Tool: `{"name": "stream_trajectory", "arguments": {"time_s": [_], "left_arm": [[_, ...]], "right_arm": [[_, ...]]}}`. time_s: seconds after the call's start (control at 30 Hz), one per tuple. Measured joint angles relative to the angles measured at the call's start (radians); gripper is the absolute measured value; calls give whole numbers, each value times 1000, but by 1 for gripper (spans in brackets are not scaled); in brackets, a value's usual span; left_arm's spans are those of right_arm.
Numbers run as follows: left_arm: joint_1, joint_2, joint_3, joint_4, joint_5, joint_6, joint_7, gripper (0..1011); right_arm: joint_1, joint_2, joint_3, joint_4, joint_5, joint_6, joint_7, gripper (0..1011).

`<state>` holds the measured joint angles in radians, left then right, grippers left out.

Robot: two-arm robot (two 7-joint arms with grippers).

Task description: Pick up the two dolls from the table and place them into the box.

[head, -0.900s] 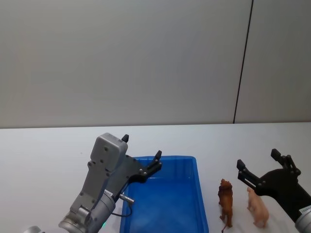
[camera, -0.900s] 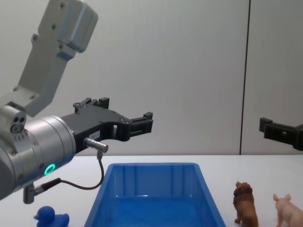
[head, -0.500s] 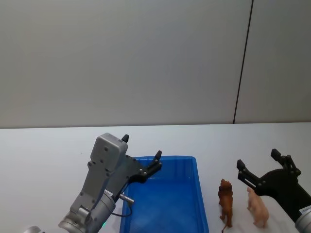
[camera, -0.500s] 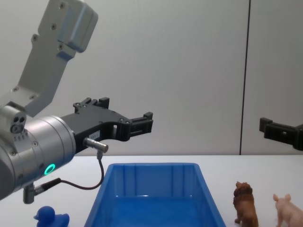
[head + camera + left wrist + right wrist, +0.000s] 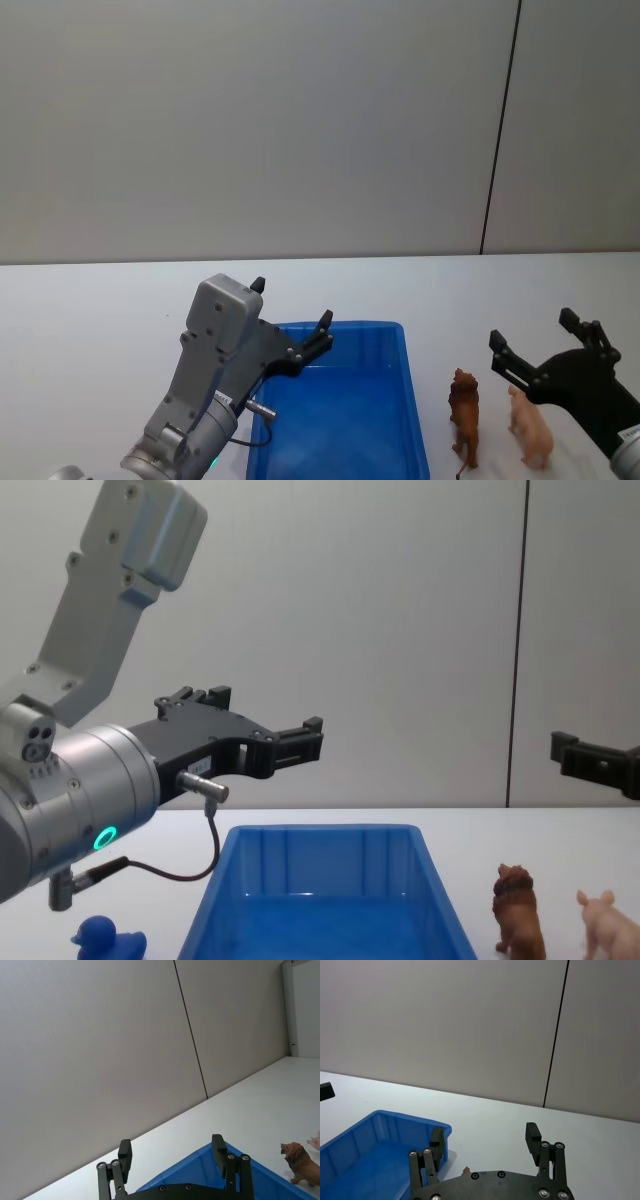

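The blue box (image 5: 345, 327) sits on the white table (image 5: 100, 310) in front of me. To its right stand the two dolls: a reddish-brown lion (image 5: 464, 415) and, further right, a pale pink pig (image 5: 530, 428). My left gripper (image 5: 292, 303) hovers open over the box's far left corner, holding nothing. My right gripper (image 5: 532, 330) hangs open in the air just above and behind the pig, apart from both dolls. From the chest, the lion (image 5: 518, 910) and pig (image 5: 610, 925) stand upright beside the box (image 5: 320, 830). The left wrist view shows the lion (image 5: 300, 1162) past the box's corner.
A small blue duck toy (image 5: 108, 940) lies on the table left of the box, under my left arm. A plain grey wall (image 5: 300, 120) rises behind the table. Bare tabletop stretches behind the box and to the far left.
My right gripper has edged very slightly to the right. The left gripper, the box and both dolls have stayed where they were.
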<state>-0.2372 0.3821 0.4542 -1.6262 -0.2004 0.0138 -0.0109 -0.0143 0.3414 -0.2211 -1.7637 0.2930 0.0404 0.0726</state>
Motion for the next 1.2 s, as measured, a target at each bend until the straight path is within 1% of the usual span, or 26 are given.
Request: {"name": "stream_trajectory", "arguments": {"time_s": [0.33,0.6,0.87,1.2], "left_arm": [[0,0,0,0,0,0,0,1001],[0,0,0,0,0,0,0,1001],[0,0,0,0,0,0,0,1001],[0,0,0,0,0,0,0,1001]], "right_arm": [[-11,32,24,8,35,44,28,1001],[-28,59,37,18,42,94,47,1001],[-37,75,40,40,21,142,71,1001],[-25,68,28,86,-12,179,100,1001]]}}
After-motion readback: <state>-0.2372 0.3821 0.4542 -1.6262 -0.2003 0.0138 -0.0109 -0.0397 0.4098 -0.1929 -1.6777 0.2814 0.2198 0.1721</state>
